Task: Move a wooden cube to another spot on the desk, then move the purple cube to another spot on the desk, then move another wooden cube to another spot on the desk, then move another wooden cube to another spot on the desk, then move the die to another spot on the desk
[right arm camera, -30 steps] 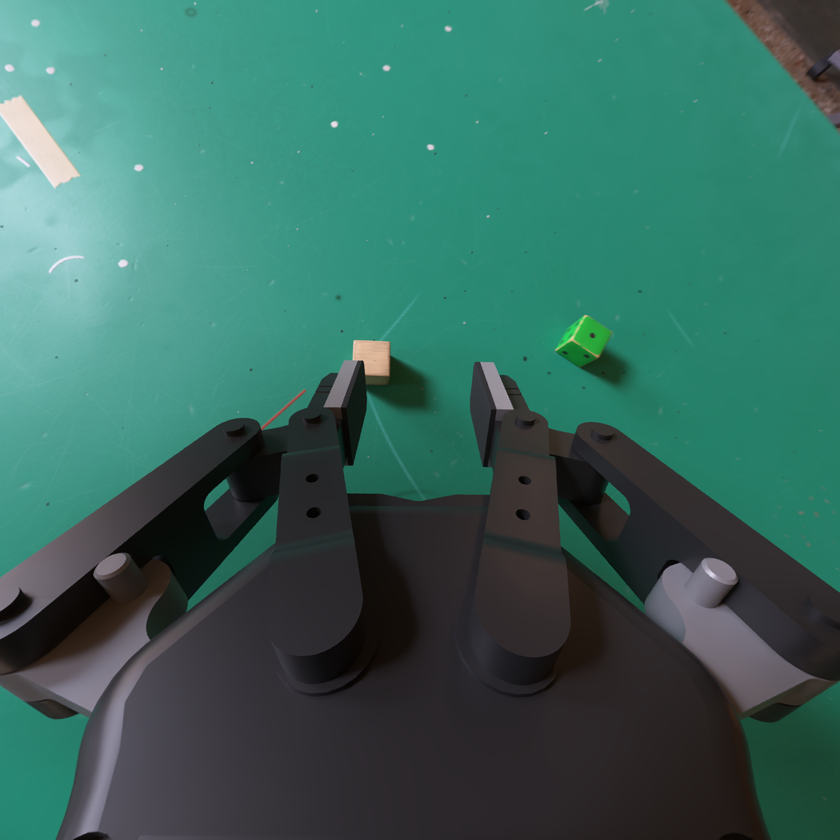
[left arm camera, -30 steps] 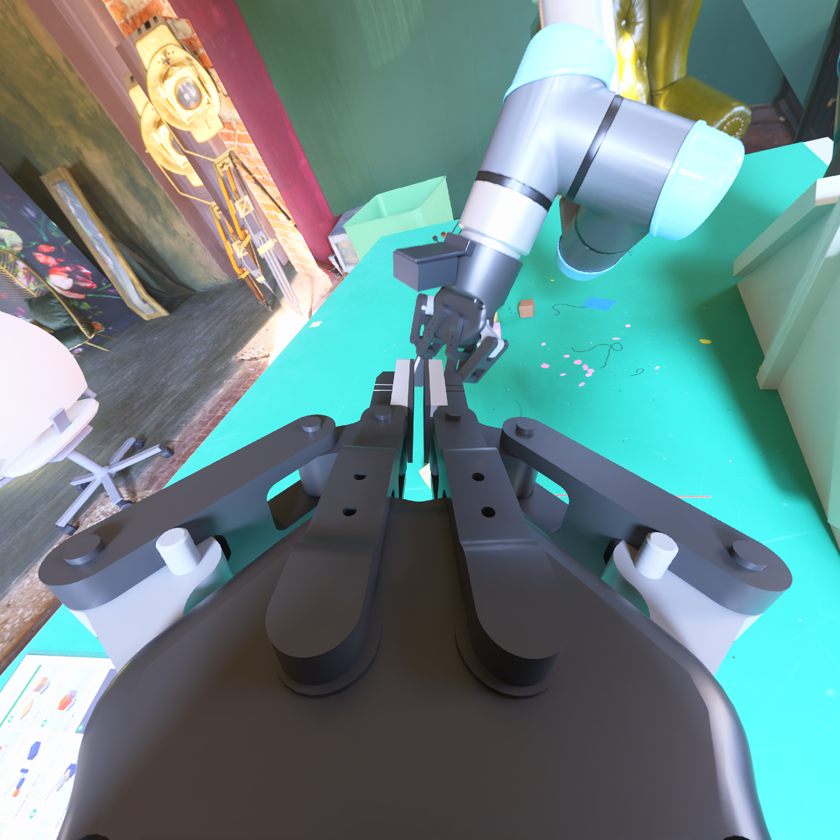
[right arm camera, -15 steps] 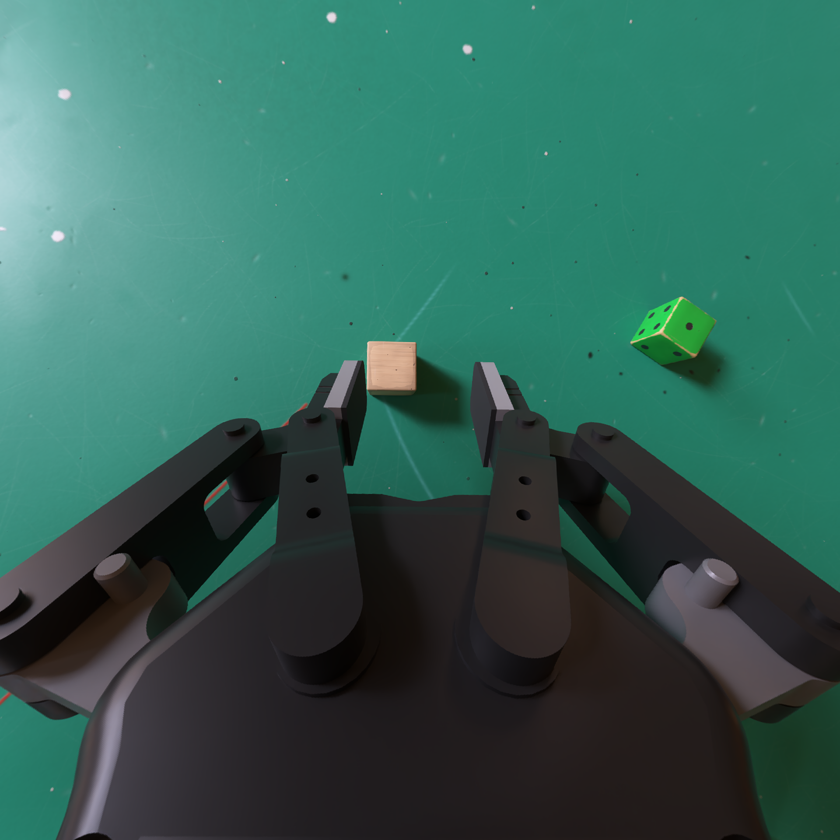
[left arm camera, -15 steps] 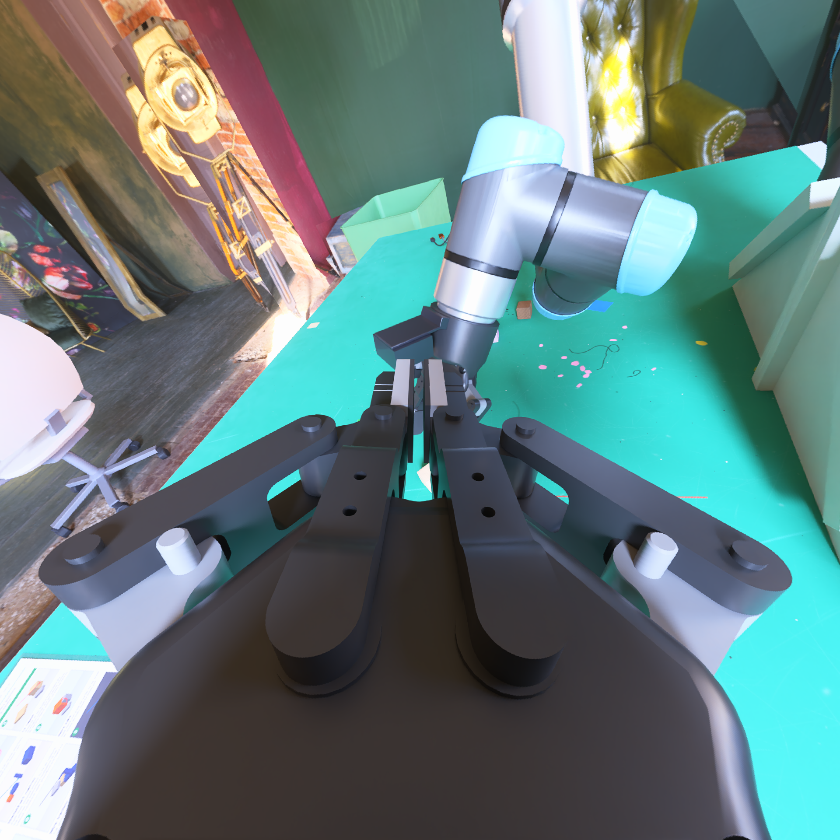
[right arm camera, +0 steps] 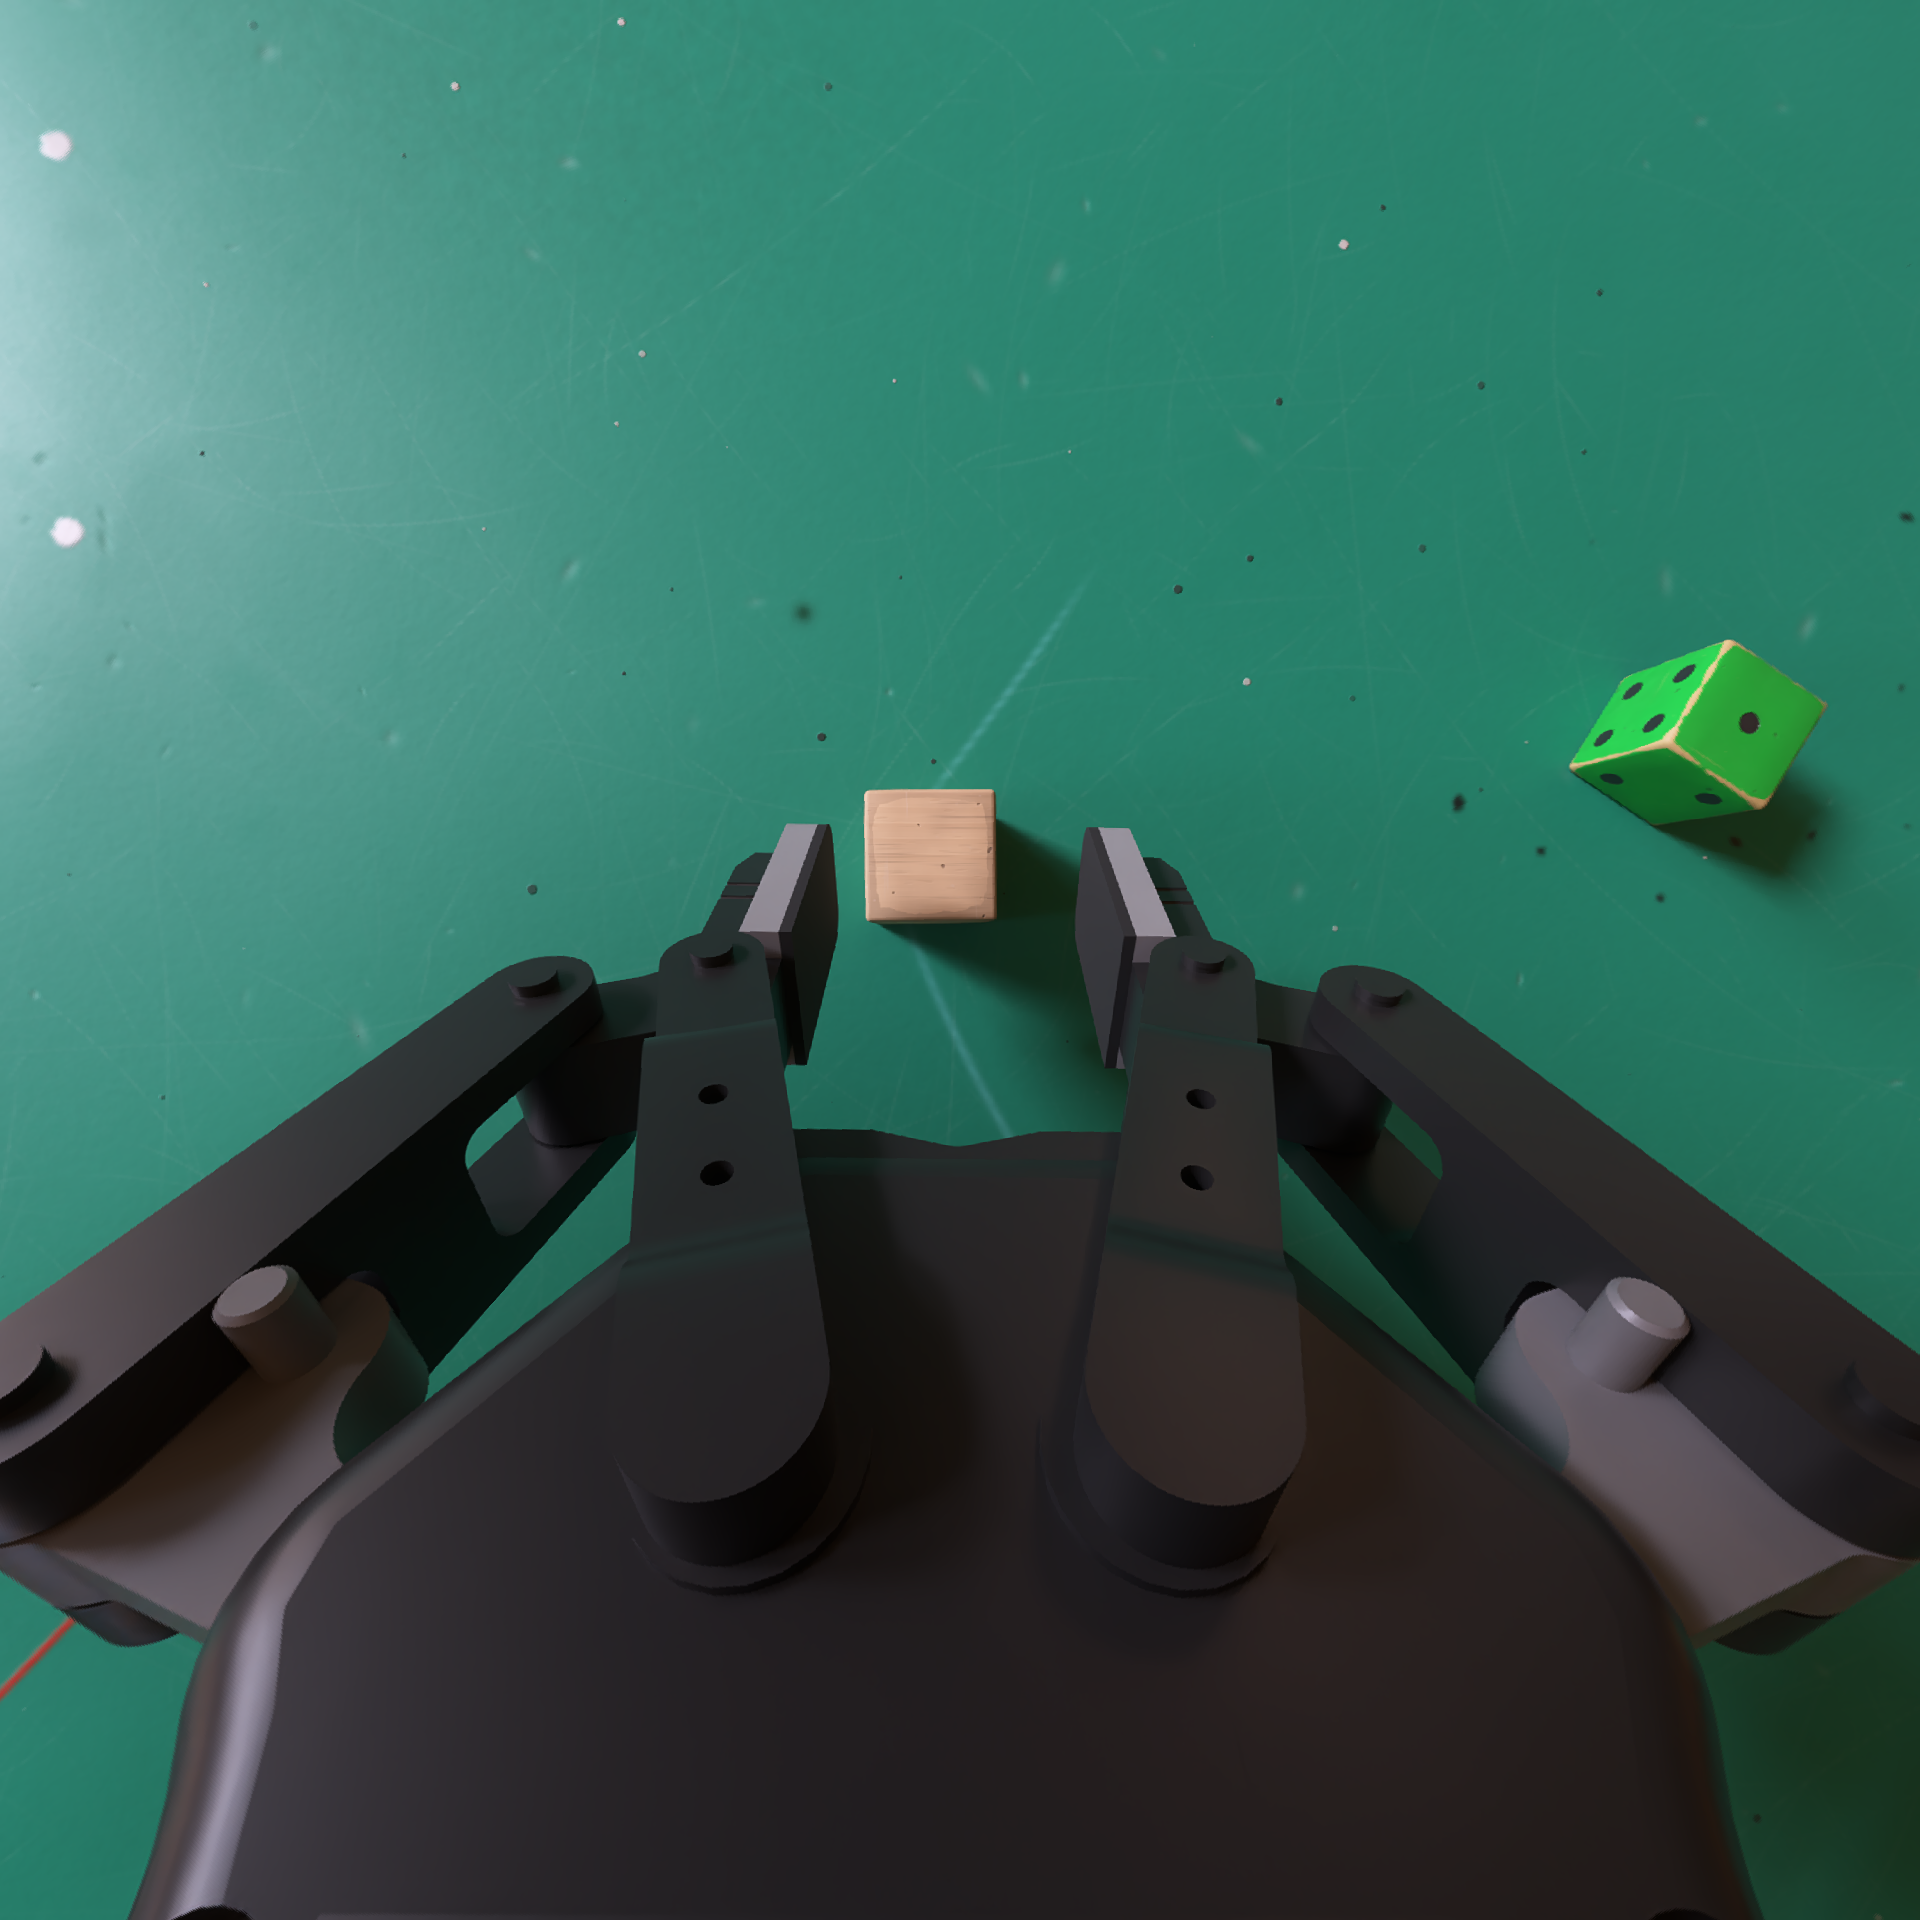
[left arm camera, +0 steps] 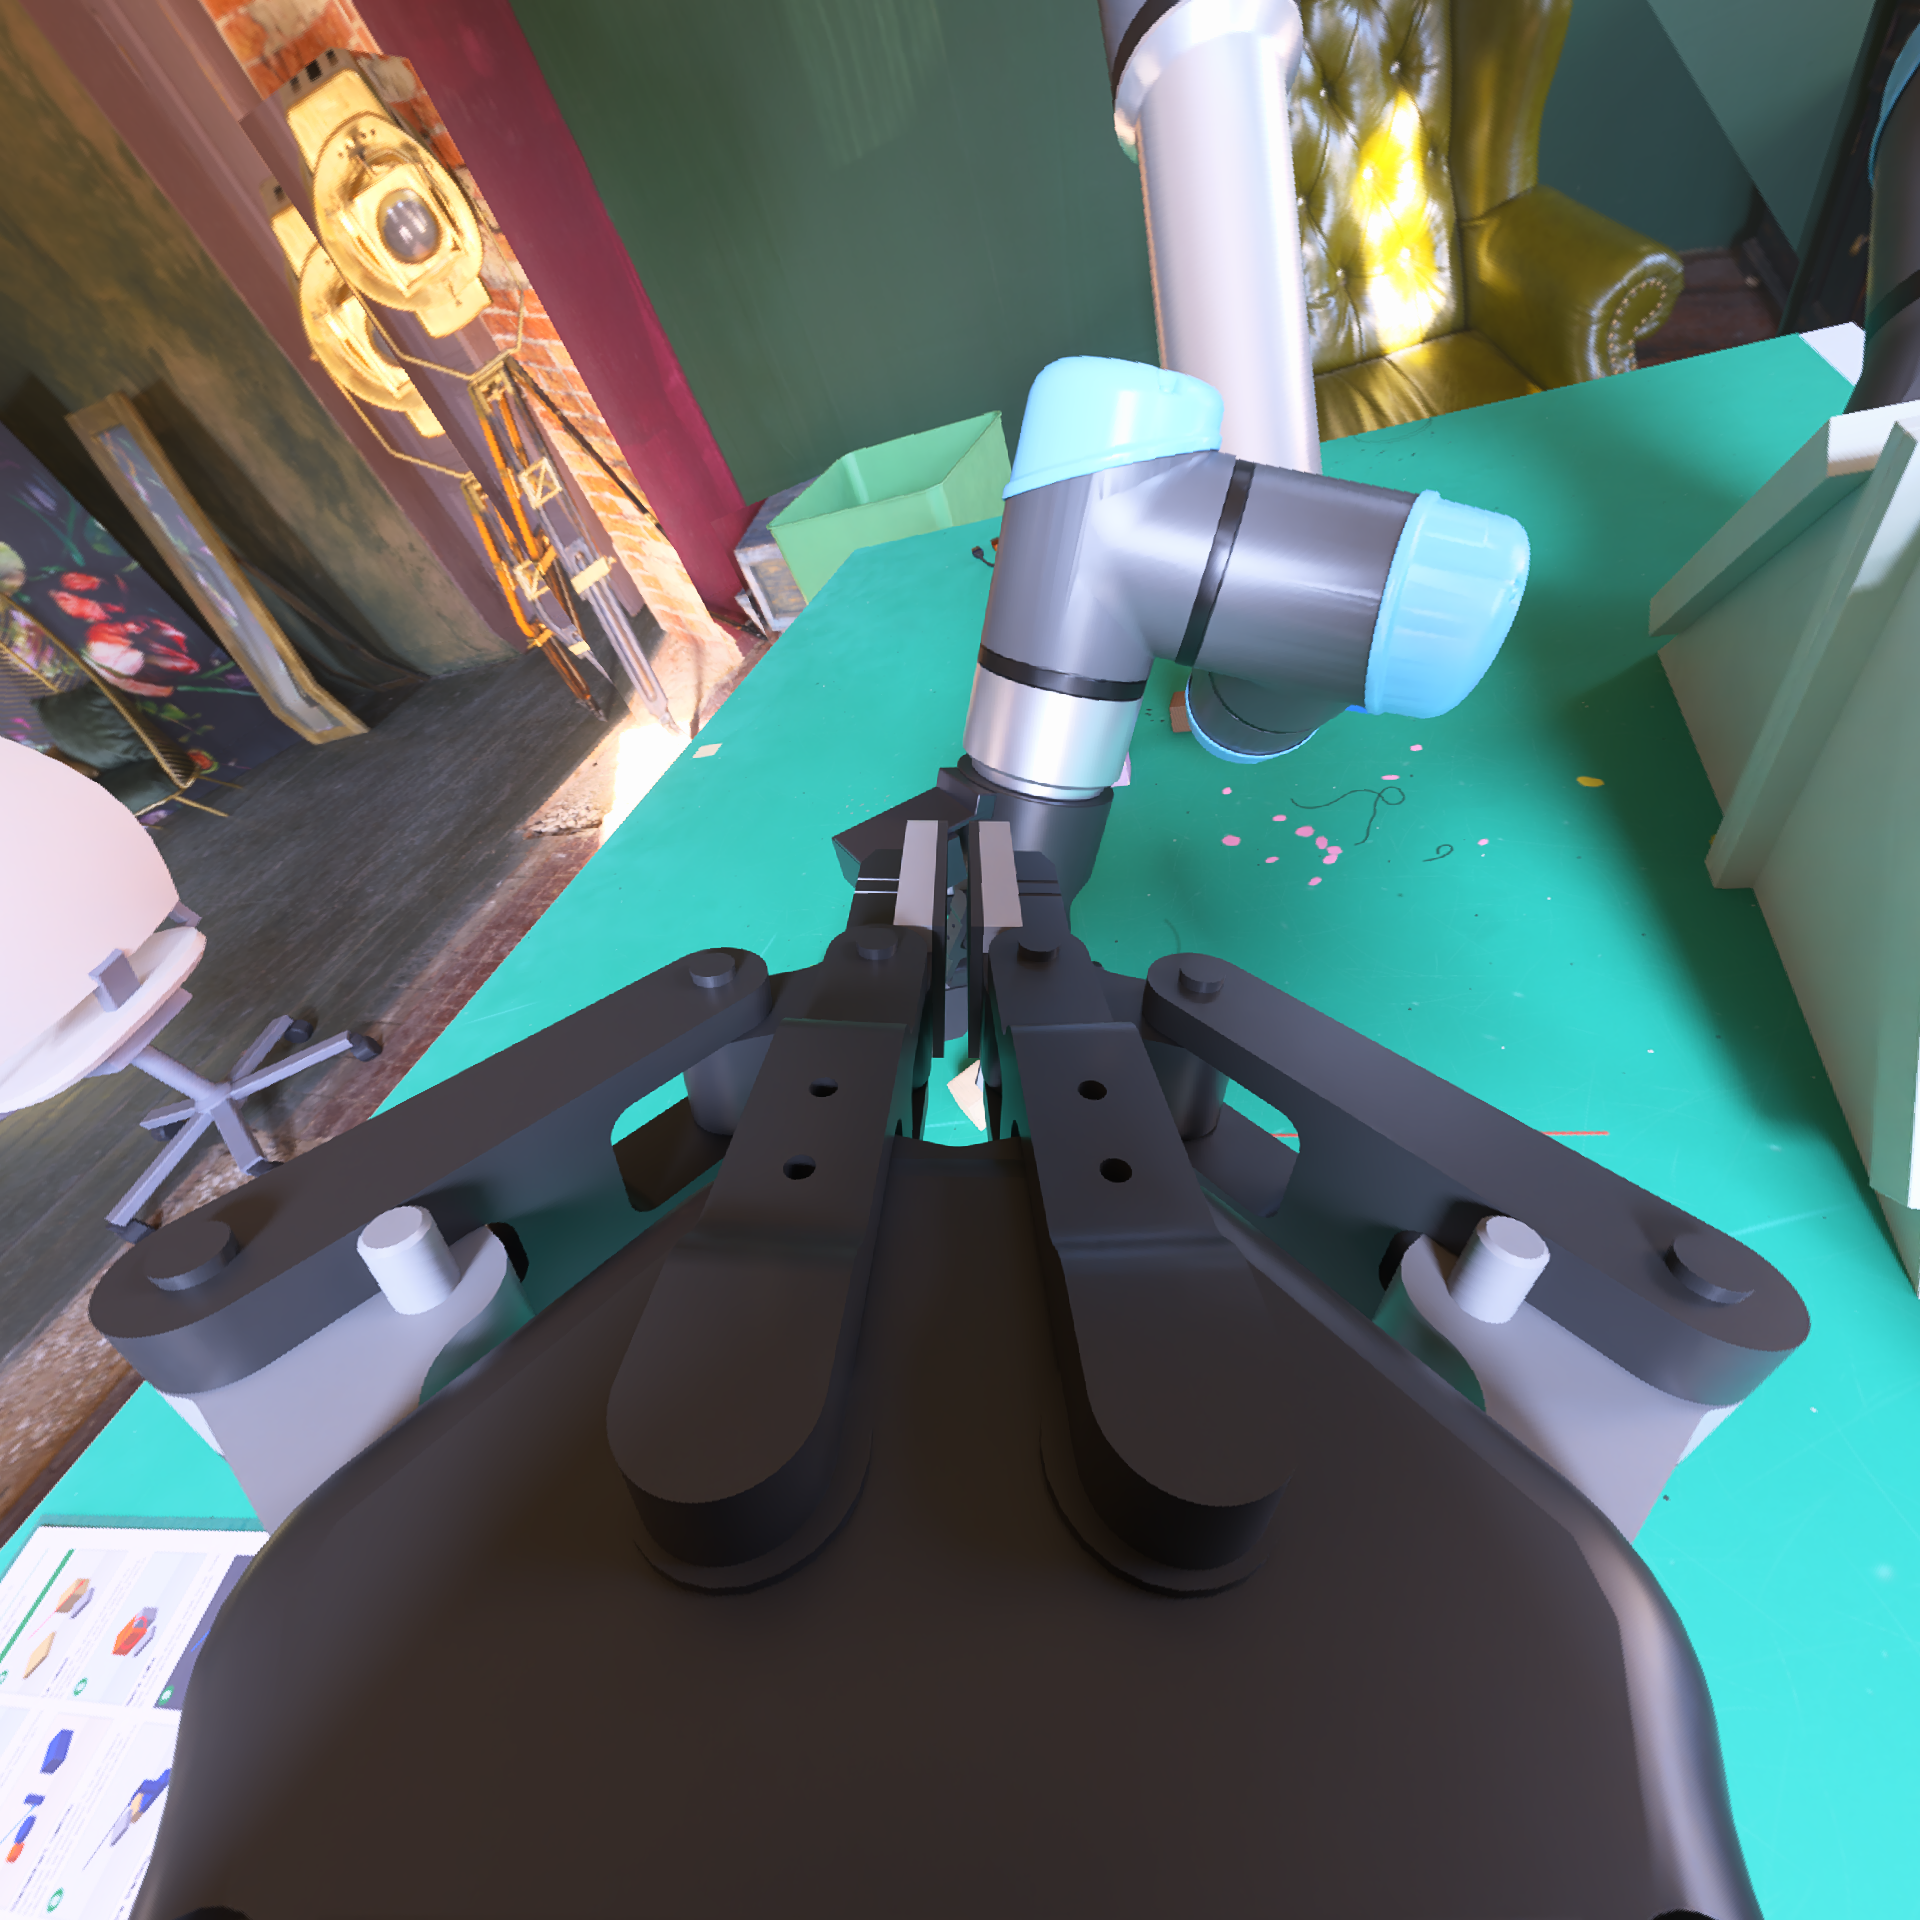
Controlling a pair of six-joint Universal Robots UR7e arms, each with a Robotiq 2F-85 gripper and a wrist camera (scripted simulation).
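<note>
L wrist view: left gripper nearly closed, empty, parked above the desk, clear of the right arm.
R wrist view: right gripper wide, straddling wooden cube w/ gaps either side, likely pre-grasp; die well apart to one side.

Premises appear to be a studio or hobby workroom: paint-flecked green surface, brick pillar with brass lamp, leaning framed paintings, tufted armchair, swivel chair.

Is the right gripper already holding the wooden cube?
No, the right gripper is open, and the wooden cube rests on the desk untouched.
</note>
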